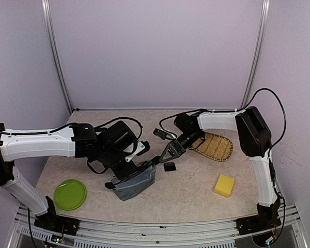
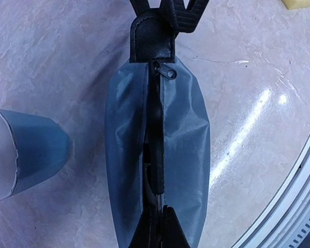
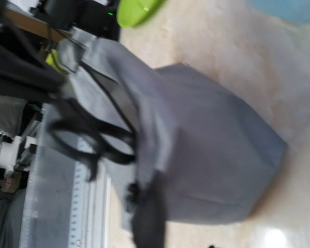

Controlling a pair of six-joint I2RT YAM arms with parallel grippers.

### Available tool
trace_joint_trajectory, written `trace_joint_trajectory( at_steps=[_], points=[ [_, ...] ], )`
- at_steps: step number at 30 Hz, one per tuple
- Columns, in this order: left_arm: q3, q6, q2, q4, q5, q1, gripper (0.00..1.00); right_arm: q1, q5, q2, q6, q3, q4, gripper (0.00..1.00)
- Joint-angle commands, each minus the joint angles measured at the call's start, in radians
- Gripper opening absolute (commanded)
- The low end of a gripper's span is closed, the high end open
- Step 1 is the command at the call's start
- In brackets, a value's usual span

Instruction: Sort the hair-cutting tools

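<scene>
A grey zip pouch [image 1: 137, 183] lies on the table with its zipper slit [image 2: 154, 129] gaping; what is inside is too dark to make out. My left gripper [image 2: 163, 219] is shut on a pair of scissors over the pouch's open slit. My right gripper [image 1: 165, 156] hovers at the pouch's far end, and its fingers [image 2: 188, 10] stand apart above the black end tab [image 2: 152, 39]. One hair-cutting tool lies outside the pouch: a tiny black block [image 1: 169, 166] just right of that gripper. The right wrist view is blurred and shows mostly the pouch [image 3: 212, 155].
A wicker tray [image 1: 217, 147] sits at the right behind my right gripper. A yellow sponge [image 1: 224, 185] lies front right, and a green plate [image 1: 70, 194] front left. A light-blue cup [image 2: 26, 152] stands upright left of the pouch. The table's front rail [image 2: 294, 217] is close.
</scene>
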Motion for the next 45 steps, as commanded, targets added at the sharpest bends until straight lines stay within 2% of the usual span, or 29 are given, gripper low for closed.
trace_joint_trajectory(
  at_steps=[1,5,8,9,13,22,29,35,41,45],
  points=[
    [-0.007,0.017,0.000,0.018,0.013,0.003,0.00,-0.003,-0.092,0.034,-0.044,0.036,-0.066,0.42],
    [-0.013,0.010,-0.005,-0.004,0.007,0.004,0.00,-0.003,-0.127,0.045,-0.080,0.056,-0.103,0.43],
    [-0.031,0.007,-0.001,-0.011,-0.006,0.003,0.00,-0.003,-0.107,0.051,-0.033,0.064,-0.071,0.37],
    [-0.036,0.003,0.001,-0.013,-0.012,0.003,0.00,-0.003,-0.096,0.054,-0.014,0.064,-0.059,0.32],
    [-0.047,-0.005,-0.003,-0.014,-0.025,0.003,0.00,-0.003,-0.110,0.070,-0.006,0.070,-0.060,0.00],
    [-0.059,0.036,0.040,0.034,-0.005,0.003,0.00,-0.003,-0.167,0.010,0.018,0.008,-0.034,0.00],
    [0.025,0.088,0.176,0.017,-0.027,0.005,0.00,-0.003,-0.187,-0.023,0.008,-0.042,-0.035,0.00],
    [0.082,0.157,0.222,0.046,-0.021,0.002,0.00,-0.003,-0.188,-0.052,0.006,-0.077,-0.024,0.00],
    [0.139,0.119,0.231,-0.155,-0.040,-0.030,0.00,-0.002,-0.137,-0.111,0.012,-0.099,-0.010,0.00],
    [0.135,0.073,0.201,-0.227,-0.013,-0.043,0.00,-0.001,-0.136,-0.164,0.030,-0.125,0.015,0.00]
  ],
)
